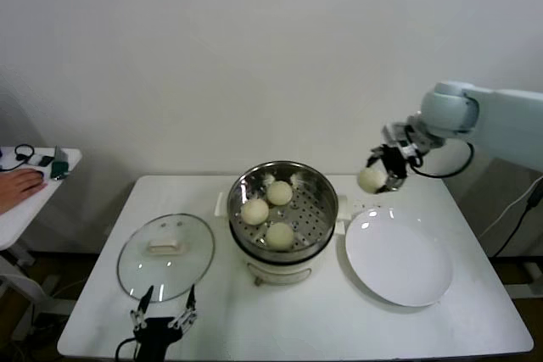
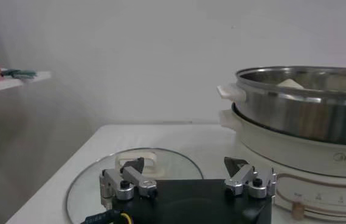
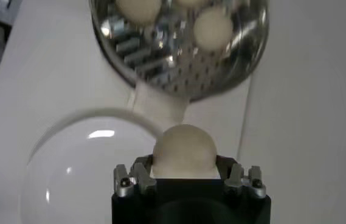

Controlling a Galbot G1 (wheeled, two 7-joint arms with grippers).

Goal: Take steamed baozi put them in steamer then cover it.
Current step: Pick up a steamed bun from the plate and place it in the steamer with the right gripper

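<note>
Here, one cream-white baozi (image 1: pixel 371 179) sits clamped between the jaws of the right gripper (image 1: pixel 383 177), bulging out past the fingertips. It hangs in the air above the far edge of the empty white plate (image 1: pixel 399 264), just right of the steamer (image 1: pixel 318 188). Three more buns (image 1: pixel 254 211) lie on the steamer's perforated floor. The left gripper (image 1: pixel 162 309) rests low at the table's near edge, jaws spread wide and holding nothing, over the near rim of the glass lid (image 1: pixel 136 260).
</note>
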